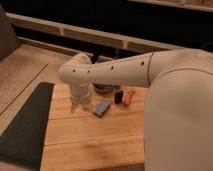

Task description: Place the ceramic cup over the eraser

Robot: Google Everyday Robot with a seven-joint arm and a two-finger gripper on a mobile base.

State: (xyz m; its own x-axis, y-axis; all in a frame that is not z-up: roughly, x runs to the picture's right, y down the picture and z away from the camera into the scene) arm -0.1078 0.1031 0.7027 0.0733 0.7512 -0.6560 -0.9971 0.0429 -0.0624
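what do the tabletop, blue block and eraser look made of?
Tabletop: wood, pale planks with seams and faint grain, low sheen. Blue block: uniform flat blue, likely plastic or foam; unclear which. Eraser: black, dull, no glints, probably rubber. Gripper hangs over the table's left part, just left of the block.

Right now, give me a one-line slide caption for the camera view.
Robot's gripper hangs over the wooden table, left of the blue block, with the eraser, dark bowl and orange object nearby.
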